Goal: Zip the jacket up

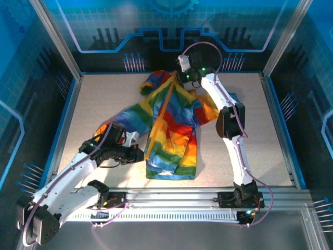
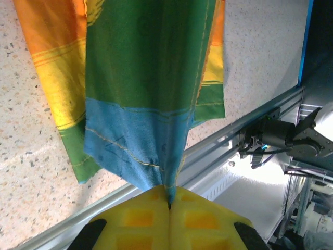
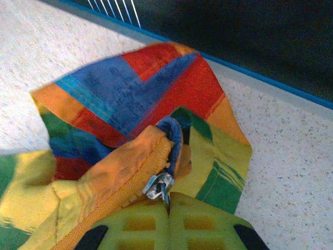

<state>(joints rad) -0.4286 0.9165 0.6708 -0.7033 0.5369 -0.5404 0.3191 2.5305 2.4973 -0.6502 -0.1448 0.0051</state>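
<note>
From above and behind the arms the top camera took in the whole bench (image 1: 104, 99), including the jacket (image 1: 174, 130) hem and collar that the wrist cameras viewed closely past the left gripper (image 2: 169, 203) and right gripper (image 3: 167, 204).
</note>
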